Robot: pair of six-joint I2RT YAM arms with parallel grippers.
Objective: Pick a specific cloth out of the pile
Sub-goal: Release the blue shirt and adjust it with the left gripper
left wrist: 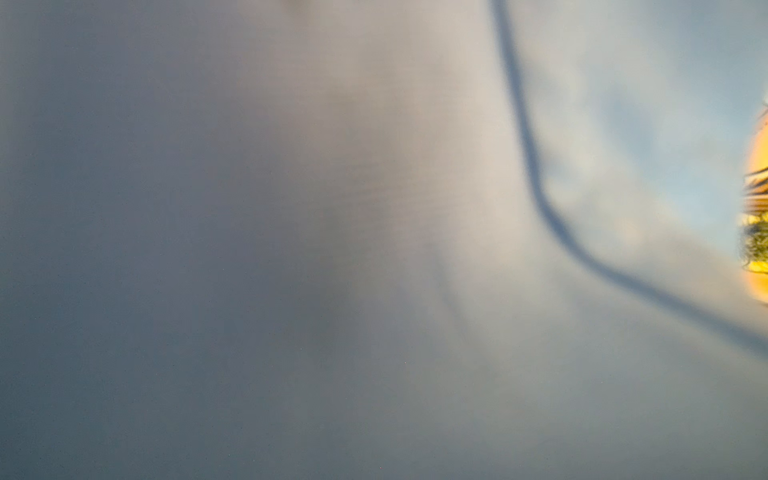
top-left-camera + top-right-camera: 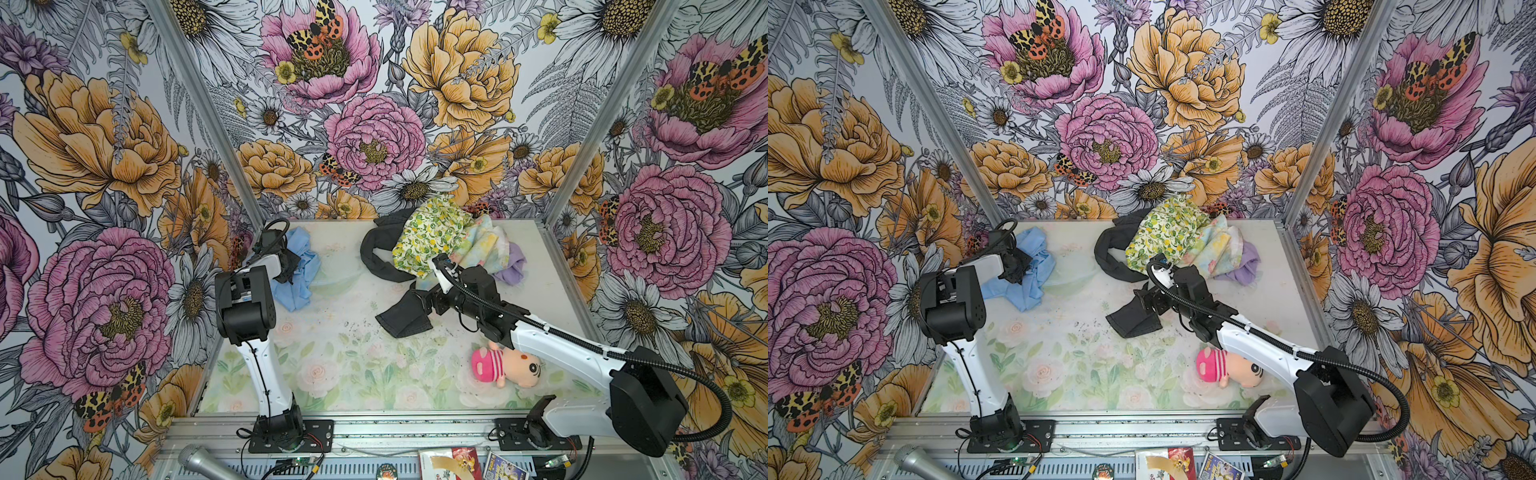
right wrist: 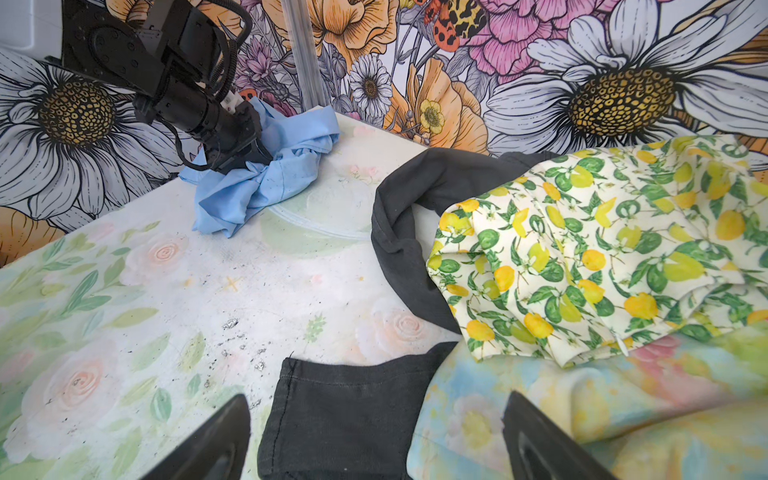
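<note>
Left pincer: you had it clamped shut on the cloth.
Right pincer: yours stood wide over the black cloth.
Cloth: far-left table corner, well apart from the pile.

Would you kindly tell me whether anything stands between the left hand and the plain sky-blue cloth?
Nothing visible does: the left hand is shut on the crumpled, thin sky-blue cloth, with bare table between it and the pile of mixed cloths.

The left arm and right arm are built of white links and black joint housings. A black corrugated hose is routed along the right arm; black tapered fingers are fitted on the right gripper.
</note>
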